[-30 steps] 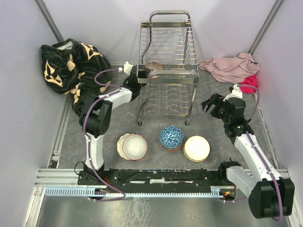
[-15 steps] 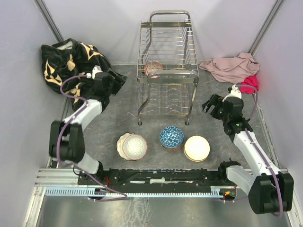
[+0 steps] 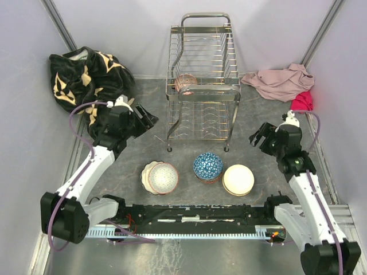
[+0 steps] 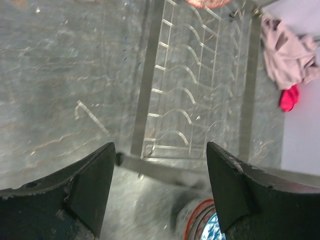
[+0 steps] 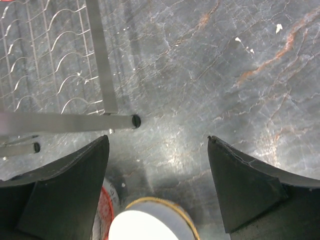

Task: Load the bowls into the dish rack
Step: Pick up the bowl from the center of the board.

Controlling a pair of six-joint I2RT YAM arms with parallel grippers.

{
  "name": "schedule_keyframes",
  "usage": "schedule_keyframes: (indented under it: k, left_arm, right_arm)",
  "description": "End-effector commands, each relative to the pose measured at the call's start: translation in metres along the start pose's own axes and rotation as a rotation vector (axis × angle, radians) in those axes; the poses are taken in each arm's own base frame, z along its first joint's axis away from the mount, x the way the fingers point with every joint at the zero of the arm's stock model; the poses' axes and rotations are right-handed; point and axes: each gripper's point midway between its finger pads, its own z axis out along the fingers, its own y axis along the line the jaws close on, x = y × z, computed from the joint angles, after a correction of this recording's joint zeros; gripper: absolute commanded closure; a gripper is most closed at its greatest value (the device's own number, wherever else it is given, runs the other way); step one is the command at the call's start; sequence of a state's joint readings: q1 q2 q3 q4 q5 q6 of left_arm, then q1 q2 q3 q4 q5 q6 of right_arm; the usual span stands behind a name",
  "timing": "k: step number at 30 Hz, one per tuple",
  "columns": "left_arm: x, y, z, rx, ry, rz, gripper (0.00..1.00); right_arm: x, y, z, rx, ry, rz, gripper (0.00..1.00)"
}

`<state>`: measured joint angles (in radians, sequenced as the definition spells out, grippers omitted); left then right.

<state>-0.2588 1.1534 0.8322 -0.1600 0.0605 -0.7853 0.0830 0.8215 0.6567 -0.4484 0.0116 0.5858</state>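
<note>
**Both grippers spread and empty, one bowl in the rack**

The left gripper (image 3: pixel 146 120) and the right gripper (image 3: pixel 258 133) both hang with fingers apart, pinching nothing. The wrist views confirm this, showing nothing held between either pair of fingers.

The one dish rack (image 3: pixel 203 86) stands between the two grippers, just to the right of the left one and to the left of the right one. One pink bowl (image 3: pixel 184 82) sits in its lower tier, beyond the left gripper.

Three groups of bowls lie on the near side of both grippers:
- A patterned bowl (image 3: pixel 164 177) rests on a scalloped white dish (image 3: pixel 148 171).
- A blue bowl (image 3: pixel 207 165) seems to sit on a red-rimmed one (image 4: pixel 190 225).
- A single cream bowl (image 3: pixel 238 179) lies nearest the right gripper.

There are three cloths. One black-and-tan blanket (image 3: pixel 86 80) lies behind the left gripper. One pink cloth (image 3: pixel 281 80) and one red cloth (image 3: pixel 302 102) lie beyond the right gripper.
</note>
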Motion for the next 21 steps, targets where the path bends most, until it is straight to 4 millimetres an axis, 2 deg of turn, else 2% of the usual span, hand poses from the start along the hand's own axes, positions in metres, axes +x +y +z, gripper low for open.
schedule_keyframes:
  k: [1,5,10,14,17,21]
  left_arm:
    - [0.008,0.011,-0.038,-0.046,0.060,0.168,0.20]
    - [0.000,0.005,-0.061,-0.025,0.023,0.215,0.17]
    - [-0.011,-0.029,-0.086,0.089,0.019,0.226,0.14]
    - [-0.001,-0.042,-0.097,0.172,0.060,0.197,0.12]
    - [0.008,-0.043,-0.099,0.204,0.083,0.184,0.12]
    - [0.010,-0.045,-0.103,0.225,0.083,0.183,0.12]
  right_arm:
    - [-0.005,0.008,-0.039,-0.042,-0.021,0.037,0.13]
    - [0.004,0.012,-0.056,-0.056,0.040,0.032,0.14]
    - [0.008,0.020,-0.075,-0.105,0.062,0.042,0.15]
    - [0.018,0.024,-0.087,-0.141,0.081,0.072,0.17]
    - [0.029,0.015,-0.094,-0.118,0.106,0.062,0.18]
    - [0.054,0.003,-0.090,-0.088,0.174,0.066,0.20]
